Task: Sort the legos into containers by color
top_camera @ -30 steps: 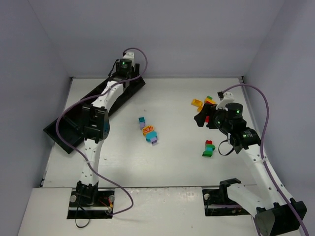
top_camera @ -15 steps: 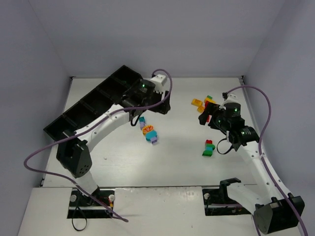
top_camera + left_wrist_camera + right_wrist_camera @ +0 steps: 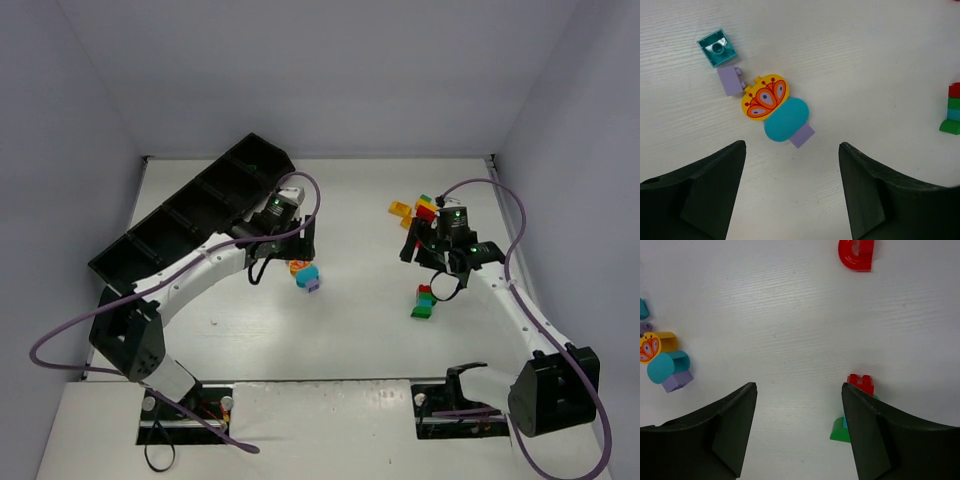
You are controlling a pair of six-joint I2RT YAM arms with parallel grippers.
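Above the lego cluster (image 3: pixel 776 107), left gripper (image 3: pixel 792 146) hangs released; right gripper (image 3: pixel 799 387), likewise released, hovers near a red-topped stack (image 3: pixel 861 384).

- Domed brick (image 3: pixel 765 96): yellow; I see an orange-red petal pattern with lilac drops.
- Rounded brick (image 3: pixel 786 119) joined to it: teal.
- Small bricks (image 3: pixel 801 135) at both ends: lilac.
- Loose square brick (image 3: pixel 716 47): teal.
- Stack (image 3: pixel 952 109): red, green, teal, green, top down.
- Arch brick (image 3: pixel 856 254): red.
- Far pile (image 3: pixel 420 208): I make out orange, red, green.
- Tray (image 3: pixel 190 215): black.
- Surface (image 3: pixel 865 50): white, faint grain.
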